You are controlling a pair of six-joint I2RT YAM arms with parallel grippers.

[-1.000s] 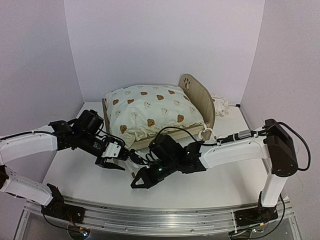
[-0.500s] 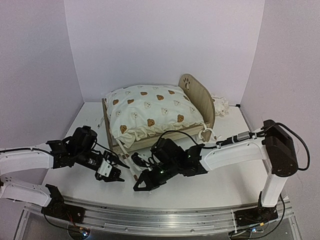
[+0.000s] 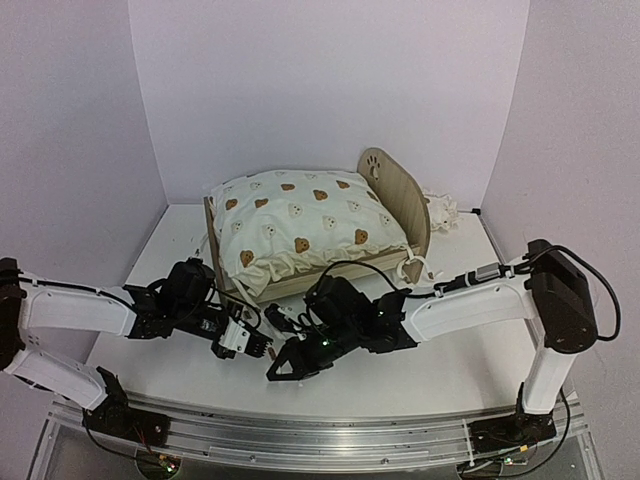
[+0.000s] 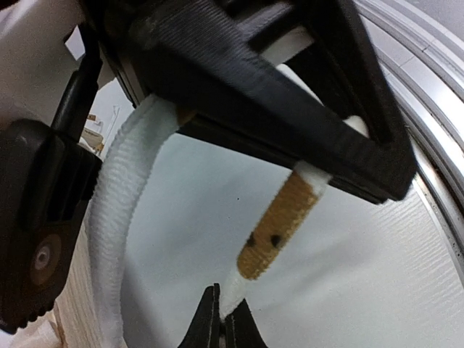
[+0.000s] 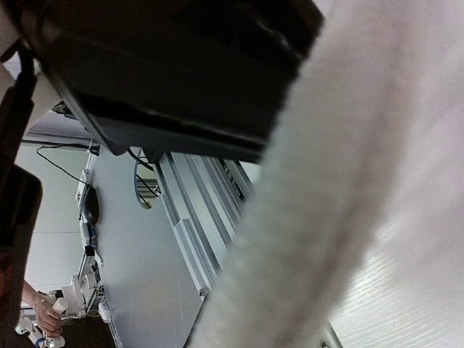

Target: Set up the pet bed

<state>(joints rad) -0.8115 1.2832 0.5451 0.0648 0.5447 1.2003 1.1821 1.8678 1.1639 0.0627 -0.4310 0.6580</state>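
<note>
On table [image 3: 440, 375], bed [image 3: 398, 200] set mid-rear, headboard to R, w/ cushion [image 3: 300, 215] laid on top. Both claws held low, close together, just in front of bed. R gripper [image 3: 283, 366] clamped on cream strip [image 4: 279, 221] w/ tan patch; strip's lower end pinched by L gripper [image 4: 220, 322].

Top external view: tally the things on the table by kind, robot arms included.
Wooden bed frame: 1
Bear-print cushion: 1
Cream fabric bundle behind the headboard: 1
Robot arms: 2
Total: 5
</note>
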